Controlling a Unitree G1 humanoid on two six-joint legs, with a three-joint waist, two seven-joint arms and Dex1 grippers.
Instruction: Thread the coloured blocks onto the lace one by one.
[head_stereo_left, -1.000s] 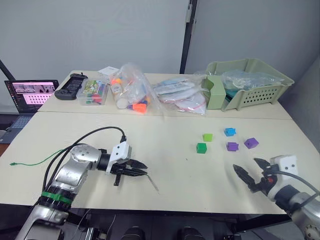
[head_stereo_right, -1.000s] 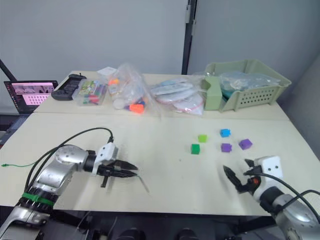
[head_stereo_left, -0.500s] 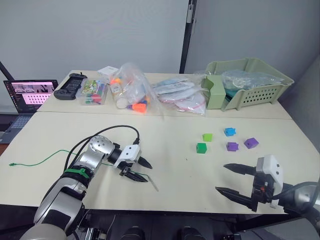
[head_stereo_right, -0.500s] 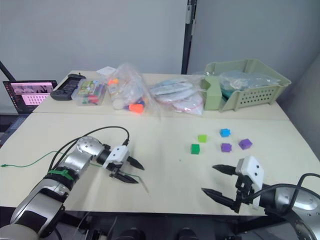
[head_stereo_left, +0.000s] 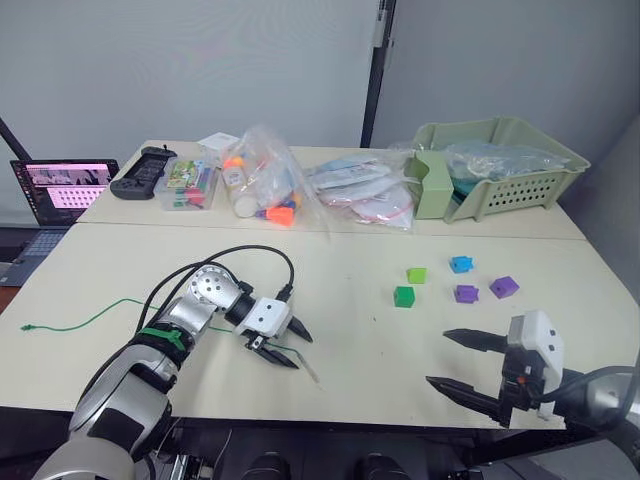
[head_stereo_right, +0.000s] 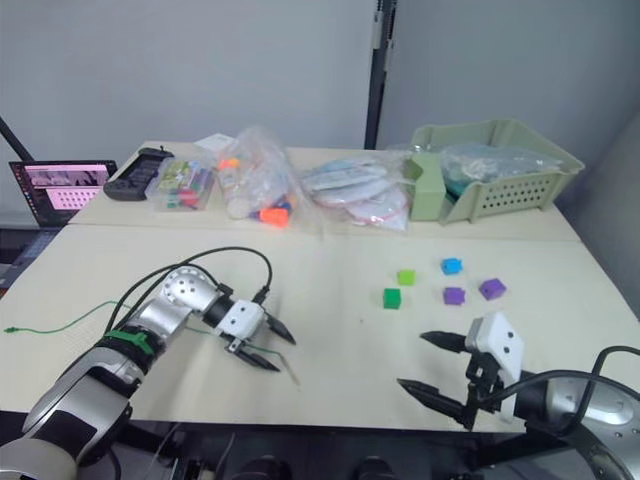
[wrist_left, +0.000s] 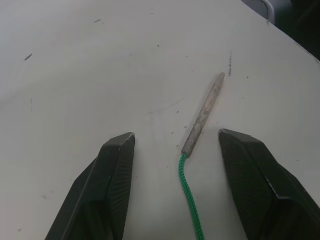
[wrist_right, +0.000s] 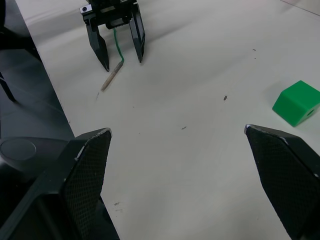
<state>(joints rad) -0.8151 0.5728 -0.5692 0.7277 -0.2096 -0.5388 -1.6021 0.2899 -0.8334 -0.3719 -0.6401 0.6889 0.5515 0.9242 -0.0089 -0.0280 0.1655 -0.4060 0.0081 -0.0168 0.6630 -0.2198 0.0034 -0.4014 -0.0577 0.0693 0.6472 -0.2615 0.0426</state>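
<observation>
Several coloured blocks lie on the table's right half: light green (head_stereo_left: 415, 274), blue (head_stereo_left: 460, 264), dark green (head_stereo_left: 403, 296) and two purple (head_stereo_left: 465, 294) (head_stereo_left: 503, 287). The lace (head_stereo_left: 95, 318) is a thin green cord trailing from the left edge to its pale stiff tip (wrist_left: 202, 116). My left gripper (head_stereo_left: 290, 348) is open and low over the table, its fingers (wrist_left: 115, 170) on either side of the cord just behind the tip, not touching it. Near the front right edge, my right gripper (head_stereo_left: 440, 358) stands wide open and holds nothing, a short way in front of the blocks.
At the back stand a pale green basket (head_stereo_left: 500, 165), clear bags of toys (head_stereo_left: 265, 185), flat packets (head_stereo_left: 360, 190), a clear box (head_stereo_left: 185, 185) and a black controller (head_stereo_left: 140, 170). A laptop (head_stereo_left: 65, 190) sits off the table's left side.
My left gripper has opened and shifted right, so it now straddles the lace behind its tip. My right gripper has turned and moved, still wide open, near the front edge.
</observation>
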